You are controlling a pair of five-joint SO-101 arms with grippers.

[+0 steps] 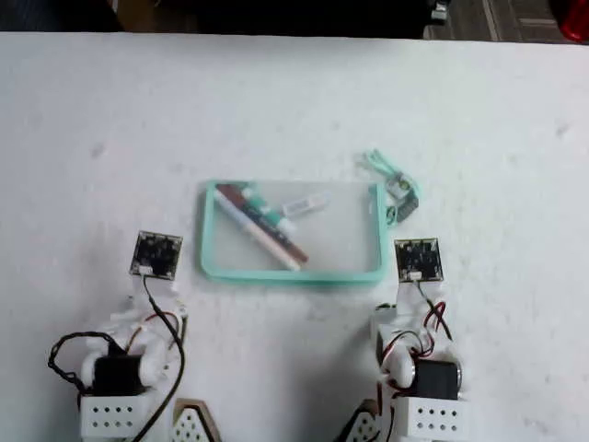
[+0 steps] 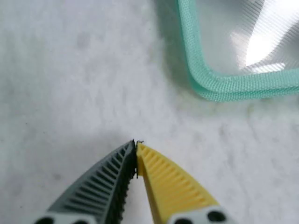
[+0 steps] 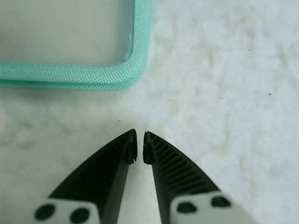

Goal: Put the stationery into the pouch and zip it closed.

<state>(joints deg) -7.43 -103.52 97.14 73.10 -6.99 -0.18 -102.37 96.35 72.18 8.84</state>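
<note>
**Pouch [image 1: 293, 274] flat on tabletop [image 1: 294, 101], both end effectors empty**

The pouch lies mid-tabletop with pens [image 1: 262, 230] inside. The left end effector [image 2: 136, 150] is pressed together just off one near corner. The right end effector [image 3: 139, 142], tips almost touching, sits off the other near corner.

A white, faintly mottled worktop [image 1: 479, 101] spread across the whole view. Past its far edge ran a dark strip [image 1: 304, 17]. Toward the right of that strip lay a grey striped surface [image 1: 502, 17], and a red object [image 1: 576, 18] sat in the corner, cut off by the frame. A brownish patch [image 1: 152, 11] showed farther left.
</note>
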